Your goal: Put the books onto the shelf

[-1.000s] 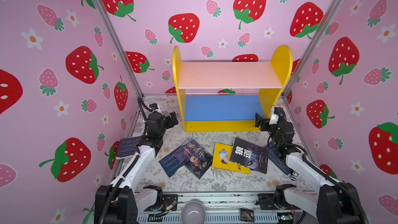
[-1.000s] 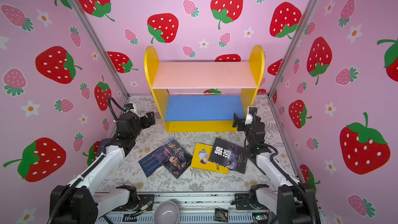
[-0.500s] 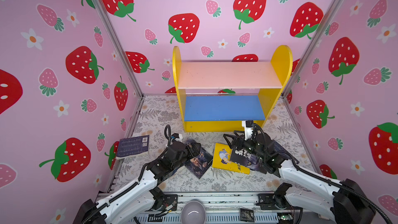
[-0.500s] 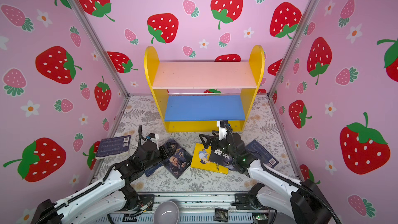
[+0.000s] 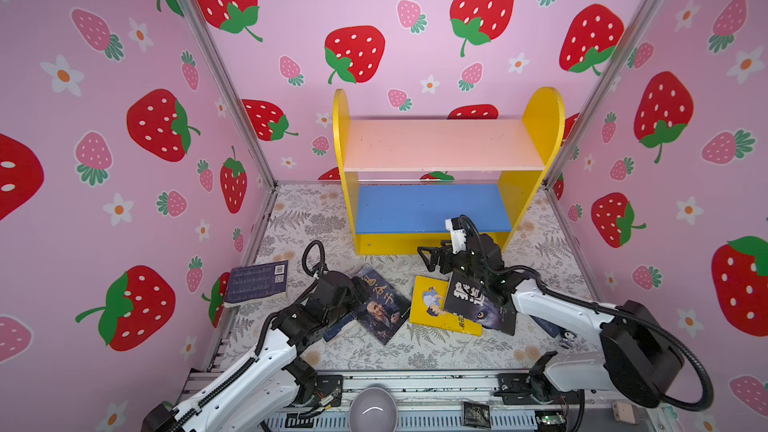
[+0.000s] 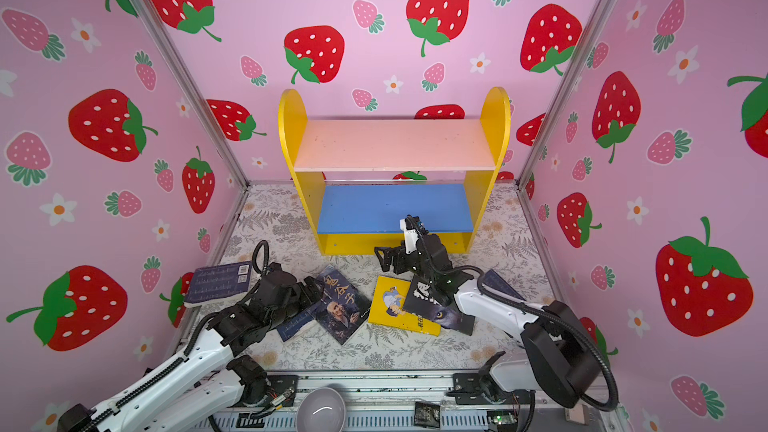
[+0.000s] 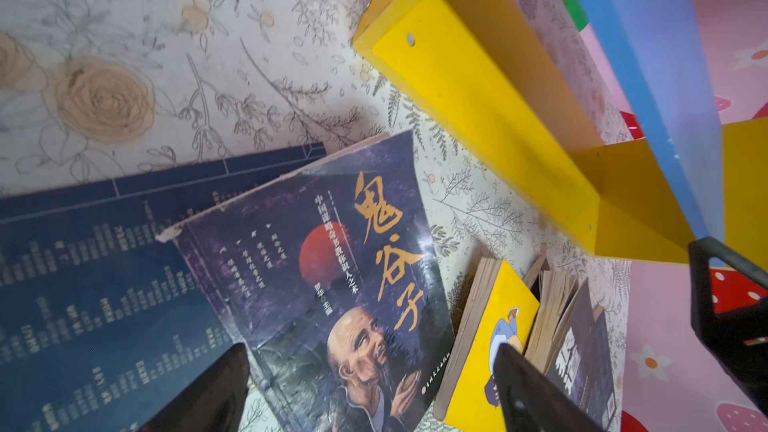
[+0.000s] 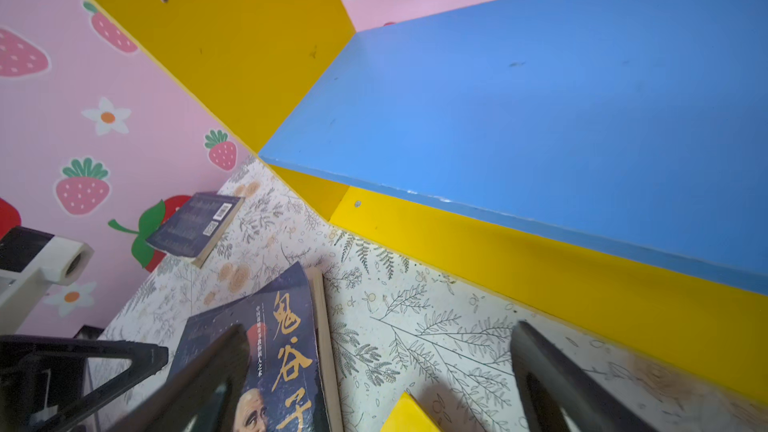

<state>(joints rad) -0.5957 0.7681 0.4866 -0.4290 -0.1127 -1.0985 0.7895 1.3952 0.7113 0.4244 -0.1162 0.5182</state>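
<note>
Clearances and blockers

The shelf [image 5: 544,118] has an open front. Its pink upper board [image 5: 440,145] and blue lower board [image 5: 428,209] are bare right across, with a yellow side panel closing each end. There is bare tabletop [image 5: 307,218] left of the shelf and in a strip along its base. The middle is crowded: the portrait book [image 5: 384,305] lies on a navy book [image 5: 336,326], the yellow book [image 5: 428,305] is just beside it, and the wolf book [image 5: 473,305] overlaps the yellow one. The left pincer [image 7: 370,351], jaws wide, is low over the portrait book. The right pincer [image 5: 432,257], jaws wide, is just in front of the shelf base, its arm passing over the wolf book. Another navy book [image 5: 255,284] is propped at the left wall [image 5: 124,201].
</note>
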